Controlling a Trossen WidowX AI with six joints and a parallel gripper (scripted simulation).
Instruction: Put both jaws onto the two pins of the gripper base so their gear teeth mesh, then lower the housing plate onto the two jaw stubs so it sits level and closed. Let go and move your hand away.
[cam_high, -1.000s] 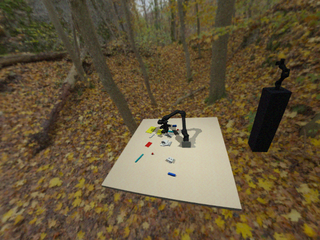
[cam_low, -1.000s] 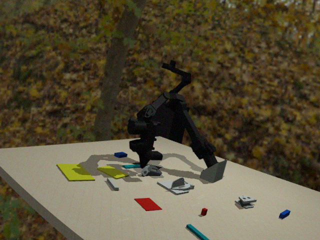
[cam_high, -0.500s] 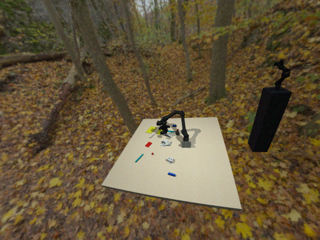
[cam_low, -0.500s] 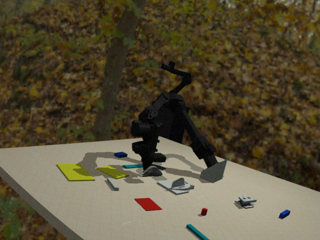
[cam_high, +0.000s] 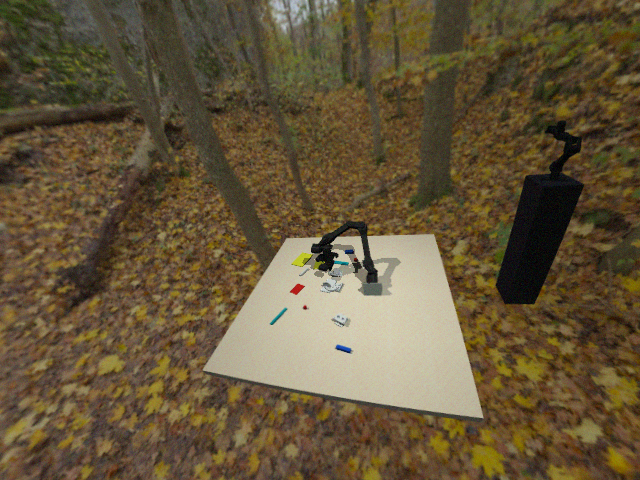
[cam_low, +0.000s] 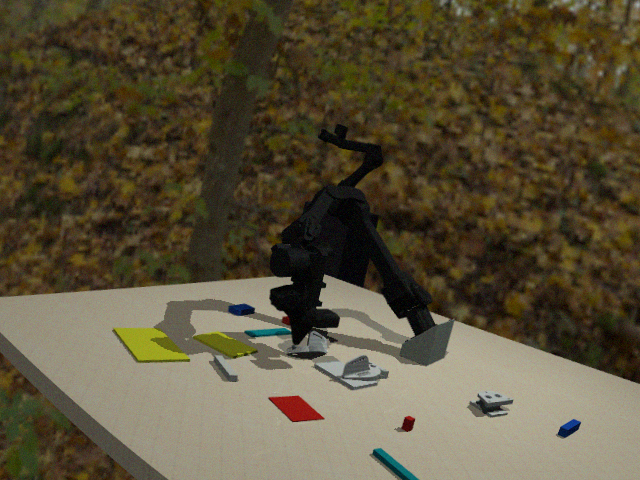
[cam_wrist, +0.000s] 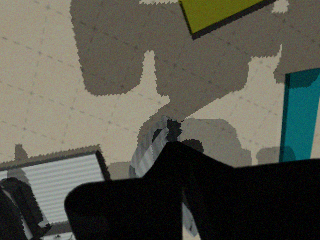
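Observation:
My gripper (cam_high: 324, 268) (cam_low: 298, 341) (cam_wrist: 172, 147) is shut with nothing between its fingers. Its tips are low, right at a loose grey jaw (cam_high: 336, 273) (cam_low: 315, 343) (cam_wrist: 150, 152) on the table; whether they touch it I cannot tell. The gripper base (cam_high: 324, 290) (cam_low: 330, 367) (cam_wrist: 70, 185) lies flat beside this jaw, with a grey jaw (cam_low: 356, 365) on it. Its pins and any tooth contact are too small to make out. The housing plate (cam_high: 340, 317) (cam_low: 495, 396), pale with two dark holes, stands apart, raised above the table on its own lower parts or another piece.
A grey bar (cam_high: 304, 271) (cam_low: 225, 368), yellow plates (cam_high: 301, 259) (cam_low: 149, 344) (cam_wrist: 215, 12) and a teal bar (cam_low: 267, 332) (cam_wrist: 299, 117) lie near the gripper. A red plate (cam_high: 297, 288) (cam_low: 296, 408), small red block (cam_high: 305, 307) (cam_low: 408, 423) and blue block (cam_high: 343, 348) (cam_low: 569, 427) lie farther off.

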